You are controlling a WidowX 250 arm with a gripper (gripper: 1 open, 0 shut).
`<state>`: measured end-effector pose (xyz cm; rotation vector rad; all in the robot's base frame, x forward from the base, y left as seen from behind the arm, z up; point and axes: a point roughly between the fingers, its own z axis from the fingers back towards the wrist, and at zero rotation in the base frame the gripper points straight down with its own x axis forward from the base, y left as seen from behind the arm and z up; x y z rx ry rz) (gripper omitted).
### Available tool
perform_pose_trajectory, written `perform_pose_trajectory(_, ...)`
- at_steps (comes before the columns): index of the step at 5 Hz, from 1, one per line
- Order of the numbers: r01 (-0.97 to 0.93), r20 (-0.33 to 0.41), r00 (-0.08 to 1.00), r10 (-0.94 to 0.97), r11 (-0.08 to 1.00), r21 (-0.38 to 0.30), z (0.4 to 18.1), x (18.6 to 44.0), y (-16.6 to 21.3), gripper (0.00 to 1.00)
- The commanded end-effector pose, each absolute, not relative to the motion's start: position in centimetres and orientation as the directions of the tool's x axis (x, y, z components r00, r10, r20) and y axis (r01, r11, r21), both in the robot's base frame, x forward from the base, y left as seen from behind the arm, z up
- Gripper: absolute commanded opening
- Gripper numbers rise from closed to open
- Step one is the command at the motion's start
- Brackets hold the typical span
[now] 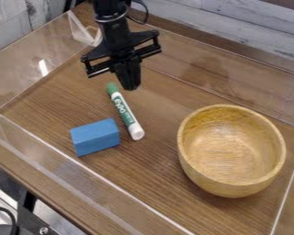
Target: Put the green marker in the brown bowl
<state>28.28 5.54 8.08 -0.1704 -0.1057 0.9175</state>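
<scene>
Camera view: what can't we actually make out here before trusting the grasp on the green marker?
- Gripper: fingertips merge into one dark shape; contact with the green marker cannot be told in the camera view.
- Marker label print: too small to read.
- Arm above the gripper: cut off by the top edge.
- Brown bowl: outer near wall hidden by its own rim.
- Blue block: far side hidden by its own body.
</scene>
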Motion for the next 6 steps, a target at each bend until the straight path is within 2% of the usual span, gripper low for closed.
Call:
perform_pose_trajectory(1,-0.759,0.070,0.608,0.791,0.605,-0.240,9.86,28.64,5.23,0.00)
perform_pose_trajectory(5,-0.736,0.073,0.630,0.773,0.624,-0.264,9.99,27.98,4.48,0.00)
perform_pose_trajectory(6,-0.737,0.102,0.626,0.773,0.629,-0.247,9.45,27.84,5.21,0.00)
